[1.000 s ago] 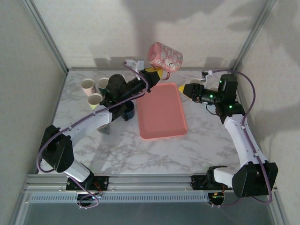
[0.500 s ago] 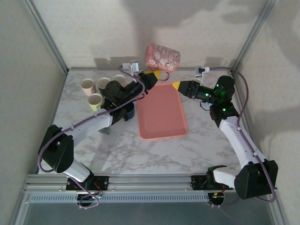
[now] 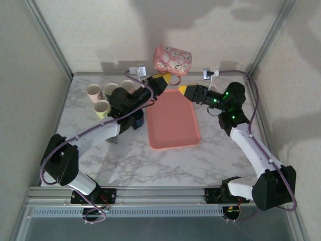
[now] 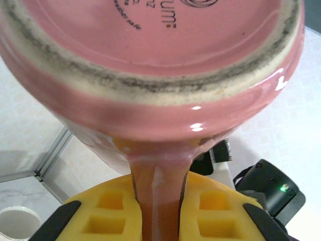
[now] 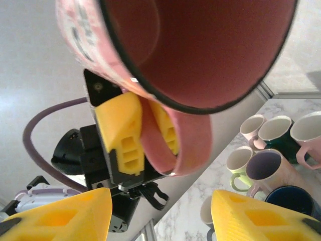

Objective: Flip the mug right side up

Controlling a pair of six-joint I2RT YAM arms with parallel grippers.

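Look for the pink mug (image 3: pixel 172 60) at 12 o'clock from the tray (image 3: pixel 173 120), lifted well above it, lying on its side in the air with the mouth turned toward 3 o'clock. Gripped by the handle (image 4: pixel 158 196) alone, in the narrow pinch of the left tool (image 3: pixel 164 79); nothing under the body. Note the right tool (image 3: pixel 184 89) at 1 o'clock of the tray, near the mug, jaws apart and empty.

Could swivel or slip in that pinch, given slick glaze and a heavy body hung off one thin strap. Could be knocked loose by a careless approach from the right tool. Likely to chip or shatter if dropped on the hard marbled tabletop (image 3: pixel 150 160).

Glossy patterned glaze outside, deep red inside, rough unglazed foot ring; plain cylinder, flat loop handle. Blocky yellow pads (image 5: pixel 123 130), hollowed in squares. Smooth salmon tray, rounded corners. Spare mugs (image 3: pixel 108 93) at 9 to 10 o'clock.
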